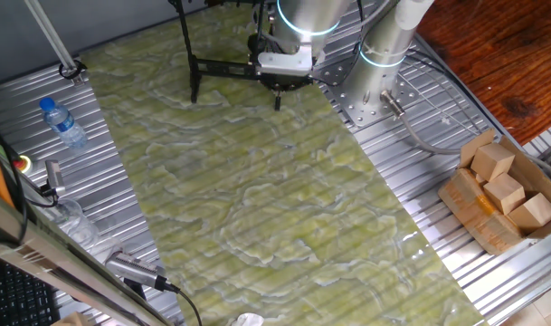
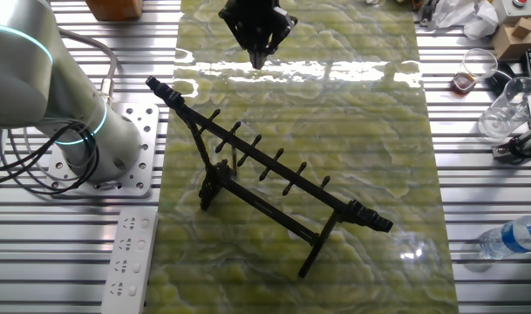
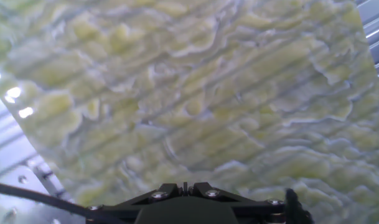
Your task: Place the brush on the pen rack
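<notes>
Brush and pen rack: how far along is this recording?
Likely almost done. A thin brownish stick, probably the brush, seems to hang upright under the pen rack crossbar, though it is too small to be sure. Nothing is in hand: the gripper hangs over the green mat, apart from the rack, jaws together and empty. At most, pulling away is left.

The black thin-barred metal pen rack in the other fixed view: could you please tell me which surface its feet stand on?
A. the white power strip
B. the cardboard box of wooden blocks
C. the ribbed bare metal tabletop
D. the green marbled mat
D: the black thin-barred metal pen rack has its legs on the green marbled mat, with the white power strip apart on the ribbed metal beside it.
</notes>
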`<action>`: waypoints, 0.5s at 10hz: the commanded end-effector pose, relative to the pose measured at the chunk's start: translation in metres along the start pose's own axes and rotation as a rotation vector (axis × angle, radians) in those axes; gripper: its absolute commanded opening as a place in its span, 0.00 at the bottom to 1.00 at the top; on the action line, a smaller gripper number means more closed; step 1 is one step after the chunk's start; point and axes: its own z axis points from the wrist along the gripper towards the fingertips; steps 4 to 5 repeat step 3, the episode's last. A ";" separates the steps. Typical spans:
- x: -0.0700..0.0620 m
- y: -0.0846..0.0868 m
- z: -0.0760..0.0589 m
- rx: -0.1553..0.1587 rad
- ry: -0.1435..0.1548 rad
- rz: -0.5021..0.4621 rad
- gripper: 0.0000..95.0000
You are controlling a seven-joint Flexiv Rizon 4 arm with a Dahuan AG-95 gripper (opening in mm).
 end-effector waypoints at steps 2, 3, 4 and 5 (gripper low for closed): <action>-0.026 0.003 0.004 -0.012 -0.011 0.036 0.00; -0.029 0.003 0.006 -0.013 -0.011 0.038 0.00; -0.029 0.003 0.006 -0.013 -0.011 0.038 0.00; -0.029 0.003 0.006 -0.013 -0.011 0.038 0.00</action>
